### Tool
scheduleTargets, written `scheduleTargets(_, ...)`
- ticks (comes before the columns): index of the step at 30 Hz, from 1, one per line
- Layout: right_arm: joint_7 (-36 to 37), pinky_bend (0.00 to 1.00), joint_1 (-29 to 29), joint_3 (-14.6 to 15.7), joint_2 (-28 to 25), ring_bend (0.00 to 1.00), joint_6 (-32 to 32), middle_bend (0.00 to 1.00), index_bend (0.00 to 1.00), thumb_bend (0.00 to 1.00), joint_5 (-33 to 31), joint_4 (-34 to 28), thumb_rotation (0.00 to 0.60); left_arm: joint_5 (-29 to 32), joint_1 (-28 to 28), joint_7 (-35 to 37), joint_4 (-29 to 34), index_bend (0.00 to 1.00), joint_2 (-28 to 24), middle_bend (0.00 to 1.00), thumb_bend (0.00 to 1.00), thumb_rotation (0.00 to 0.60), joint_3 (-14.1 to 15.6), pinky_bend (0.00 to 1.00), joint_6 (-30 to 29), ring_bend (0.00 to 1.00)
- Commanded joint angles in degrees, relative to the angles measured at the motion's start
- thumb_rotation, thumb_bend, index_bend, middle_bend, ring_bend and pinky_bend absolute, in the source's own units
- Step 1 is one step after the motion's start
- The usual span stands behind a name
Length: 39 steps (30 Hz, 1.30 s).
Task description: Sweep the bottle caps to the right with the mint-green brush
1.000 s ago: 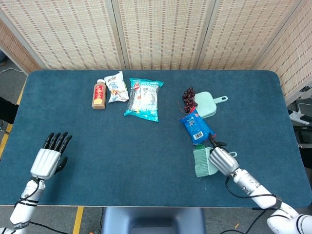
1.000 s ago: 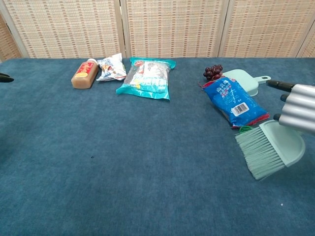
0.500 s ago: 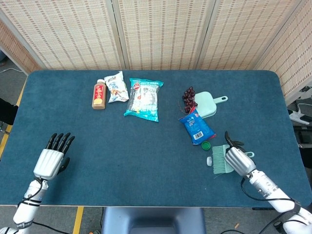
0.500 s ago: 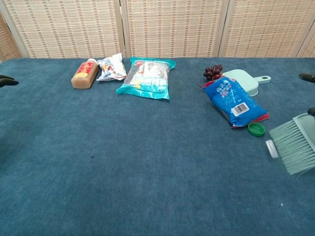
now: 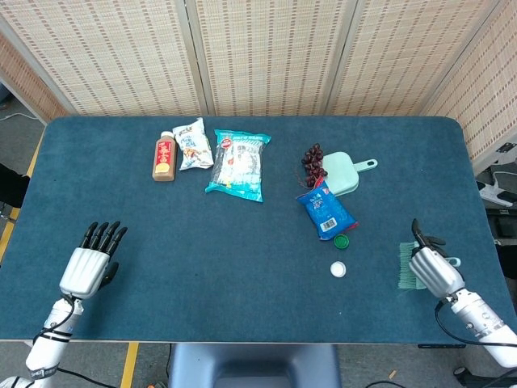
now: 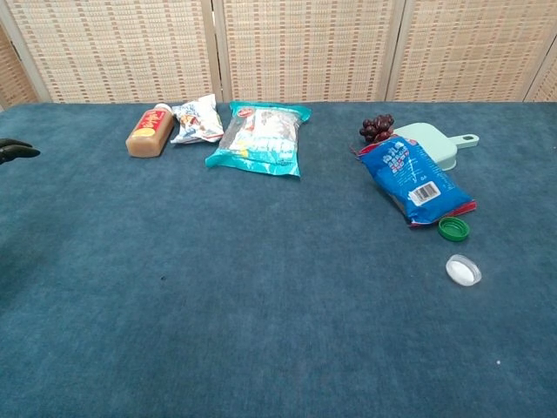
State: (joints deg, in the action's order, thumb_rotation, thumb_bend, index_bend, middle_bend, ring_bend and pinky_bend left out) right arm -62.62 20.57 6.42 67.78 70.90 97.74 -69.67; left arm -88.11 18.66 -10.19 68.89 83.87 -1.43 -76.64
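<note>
our right hand (image 5: 428,269) sat low near the right edge of the blue felt-covered table (image 5: 242,234), fingers wrapped around the mint-green plastic brush (image 5: 406,266), whose bristles showed just left of the knuckles, pointing left. only the head view caught this hand. our left hand (image 5: 87,263) hovered near the front-left corner with its dark fingers (image 5: 101,235) straight, spread and holding nothing; the chest view showed only a dark fingertip at its left border.

two bottle caps lay apart from the brush, left of it. the small green plastic cap (image 5: 342,240) rested touching the lower corner of the blue snack pouch (image 5: 325,209). the white plastic cap (image 5: 338,269) lay just in front of it, alone on the felt, and in the chest view it looked open side up (image 6: 463,269).

bare felt lay between the white cap and the brush bristles, and only a narrow strip remained between the brush and the table's right edge. behind the pouch were a bunch of dark red grapes (image 5: 312,164) and a mint-green dustpan (image 5: 342,172).
</note>
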Motion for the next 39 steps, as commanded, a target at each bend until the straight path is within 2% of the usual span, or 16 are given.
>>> scheduleTargets(1, 5.9, 0.11, -0.9, -0.4, 0.1, 0.55, 2.5, 0.87, 1.00, 0.39, 0.5, 0.9, 0.600, 0.0, 0.0, -0.2, 0.1, 0.00, 0.1, 0.00, 0.45, 0.600, 0.0, 0.01, 0.1, 0.00)
scheduleTargets(5, 14.3, 0.11, -1.4, -1.8, 0.9, 0.55, 7.0, 0.87, 1.00, 0.39, 1.4, 1.5, 0.600, 0.0, -0.2, 0.3, 0.0, 0.00, -0.4, 0.00, 0.45, 0.600, 0.1, 0.01, -0.4, 0.00)
scheduleTargets(9, 19.3, 0.11, -1.1, -3.1, 1.0, 0.55, 9.8, 0.87, 1.00, 0.39, 2.5, 1.2, 0.600, -0.2, -0.4, 0.4, 0.0, 0.00, -0.3, 0.00, 0.45, 0.600, 0.2, 0.01, -0.6, 0.00)
scheduleTargets(16, 27.9, 0.11, 0.7, -5.4, 2.3, 0.55, 13.1, 0.87, 1.00, 0.39, 4.6, -3.0, 0.600, 0.2, -0.1, 0.7, 0.1, 0.00, -0.5, 0.00, 0.45, 0.600, -0.2, 0.01, -0.3, 0.00)
scheduleTargets(19, 27.1, 0.11, 2.9, -5.5, 3.4, 0.55, 11.1, 0.87, 1.00, 0.39, 6.9, -4.5, 0.600, 0.2, -0.1, 0.8, 0.1, 0.00, -0.6, 0.00, 0.45, 0.600, -0.2, 0.01, -0.3, 0.00)
scheduleTargets(25, 20.5, 0.11, 7.4, -5.2, 5.8, 0.55, 3.6, 0.87, 1.00, 0.39, 10.3, -6.4, 0.600, 0.1, -0.1, 0.9, 0.2, 0.00, -0.8, 0.00, 0.45, 0.600, -0.4, 0.01, -0.7, 0.00)
scheduleTargets(30, 18.3, 0.11, 10.1, -5.9, 9.1, 0.55, -1.3, 0.87, 1.00, 0.39, 10.4, -4.8, 0.600, 0.0, -0.3, 0.2, 0.6, 0.00, -0.5, 0.00, 0.45, 0.600, -0.2, 0.01, -0.9, 0.00)
scheduleTargets(39, 19.9, 0.13, 11.2, -5.5, 13.2, 0.55, -1.6, 0.87, 1.00, 0.39, 11.0, 1.0, 0.600, 0.3, -0.6, -0.8, 1.3, 0.00, -0.2, 0.00, 0.45, 0.600, -0.2, 0.01, -1.1, 0.00)
